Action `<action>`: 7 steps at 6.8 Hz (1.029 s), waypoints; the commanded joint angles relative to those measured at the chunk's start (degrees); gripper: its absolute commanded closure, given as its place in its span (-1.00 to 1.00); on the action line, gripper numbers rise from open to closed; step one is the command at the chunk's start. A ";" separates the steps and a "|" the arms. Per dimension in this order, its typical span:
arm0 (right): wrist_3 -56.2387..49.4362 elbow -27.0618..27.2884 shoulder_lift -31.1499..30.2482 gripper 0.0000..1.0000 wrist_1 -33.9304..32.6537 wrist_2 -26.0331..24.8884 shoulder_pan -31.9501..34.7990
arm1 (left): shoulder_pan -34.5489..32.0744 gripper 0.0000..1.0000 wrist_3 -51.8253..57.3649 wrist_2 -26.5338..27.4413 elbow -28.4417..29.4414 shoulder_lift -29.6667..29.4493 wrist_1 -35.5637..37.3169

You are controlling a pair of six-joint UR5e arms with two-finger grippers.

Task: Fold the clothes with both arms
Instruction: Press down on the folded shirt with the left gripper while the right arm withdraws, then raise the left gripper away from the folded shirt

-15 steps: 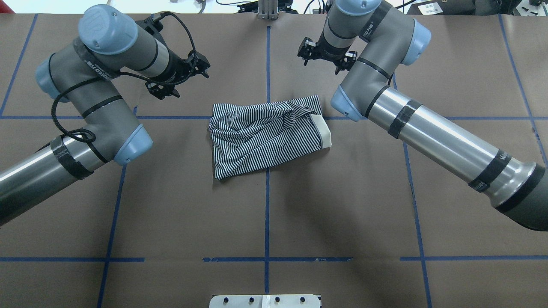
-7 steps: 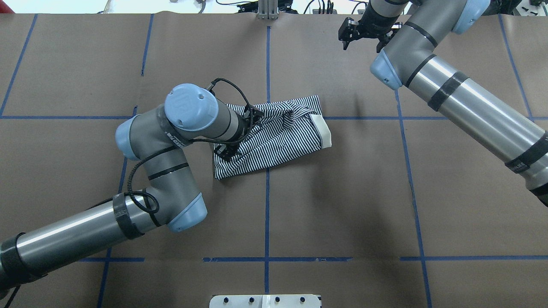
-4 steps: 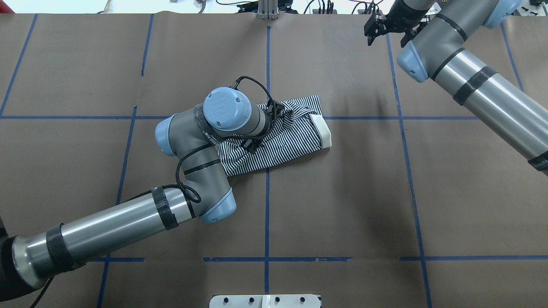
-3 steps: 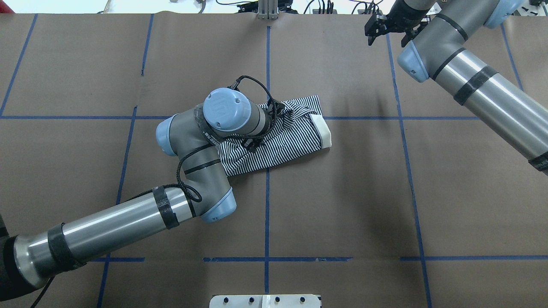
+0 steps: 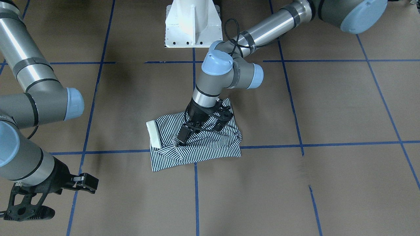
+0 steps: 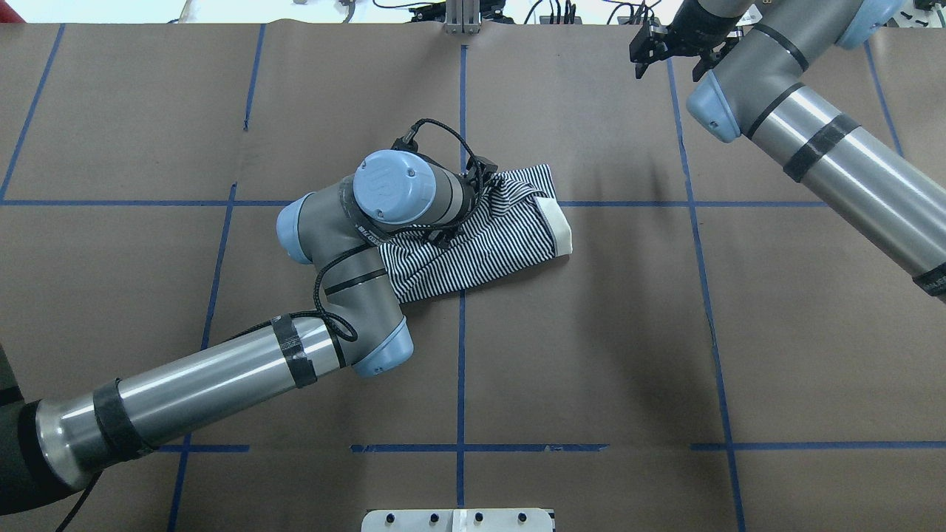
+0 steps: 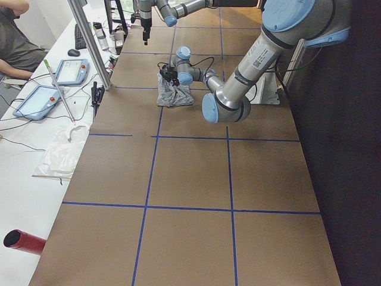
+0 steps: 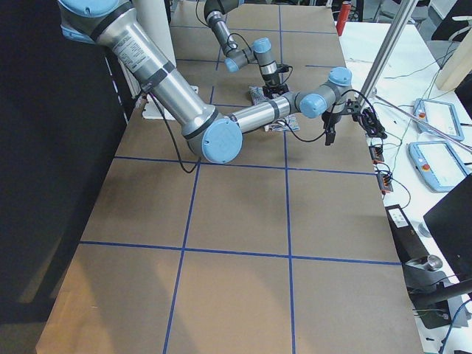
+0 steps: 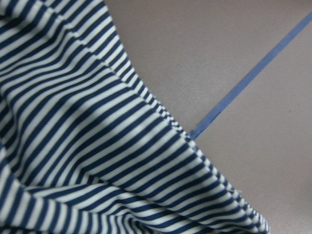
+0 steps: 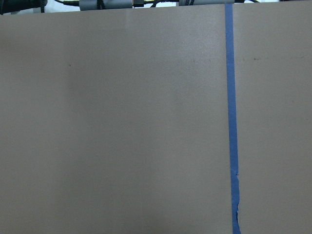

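1. Navy-and-white striped polo shirt, folded into a loose, rumpled bundle, is found near the middle of the brown paper-covered table, where two blue tape lines cross.
2. Its long axis is laid across the table from the robot's left to its right, at a slight slant, and the cream collar is shown at the right end.
3. The black two-finger left gripper is set directly on the bundle's left half, so the rest of the cloth stretches away from it toward the robot's right.
4. Its jaws are seen spread wide, with the tips pressed down among the wrinkles. No fold can be made out pinched between them. The left wrist view is filled with striped cloth and a hem edge lying on the paper.
5. The black right gripper is held well apart from the shirt, near the far right corner of the table, with its jaws spread and nothing between them. Only bare paper and tape are shown in its wrist view.
6. The left arm is therefore judged the nearer by far, and the coming move is judged to depend on how the cloth beneath its tips is taken or smoothed toward the collar end.
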 commanded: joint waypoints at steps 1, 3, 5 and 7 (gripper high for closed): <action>0.00 1.13 -0.77 -1.00 0.04 0.52 0.14 | -2.27 -1.00 2.50 3.86 7.02 -1.66 -8.54; -0.09 1.48 -1.47 -1.00 0.12 1.93 1.19 | -4.82 -1.00 3.22 3.80 10.48 -3.77 -14.71; -0.44 1.83 -1.74 -1.00 0.04 3.68 1.90 | -5.53 -1.00 5.39 3.36 10.66 -3.95 -15.98; 0.26 5.42 -3.49 -1.00 -0.05 4.65 1.90 | -6.33 -1.00 15.29 -1.36 10.14 -3.78 -9.18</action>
